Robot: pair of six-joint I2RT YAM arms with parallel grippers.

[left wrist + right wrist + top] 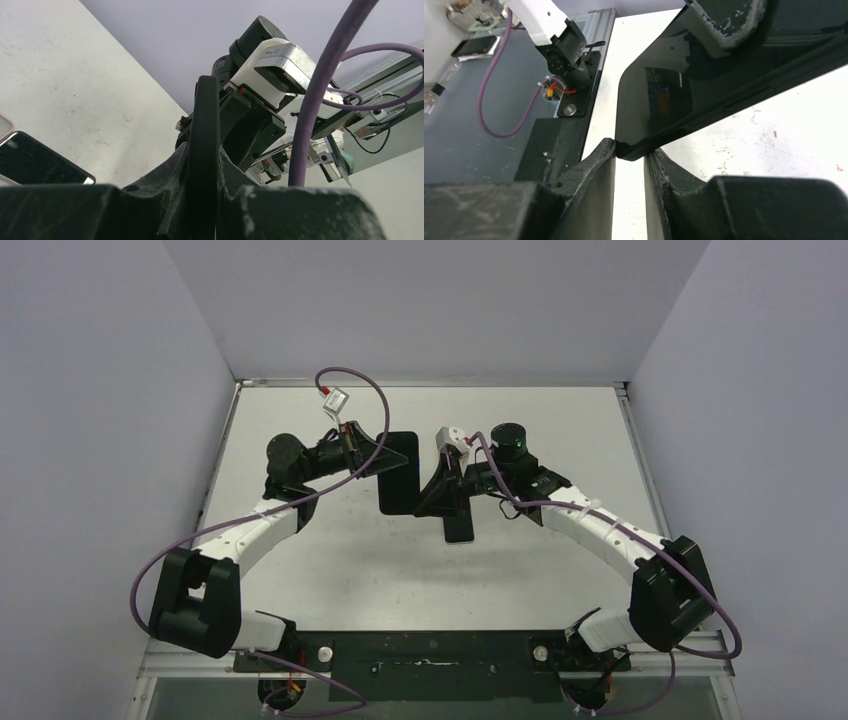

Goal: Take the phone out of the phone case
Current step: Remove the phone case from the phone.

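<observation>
counter [330,570]: pale, with a dark slab on it in the middle, where both arms meet.
phone case [399,472]: dark slab held at centre, apparently off the counter, with a pincer on each side of it.
phone [459,525]: I judge it to be the glossy dark slab with a pale rim just near-right of the case, apparently flat on the counter. If so it is already out, though the case's own face shines too, so this is not certain.
left pincer [204,160]: clamped on the case's edge, seen end-on.
right pincer [631,152]: closed on only the near corner of the case.
risk: a corner hold is thin. Pulling or twisting could slip it free, so the case swings or drops onto the phone.
writing: a small mark on the white camera housing [270,65], too small to read.
</observation>
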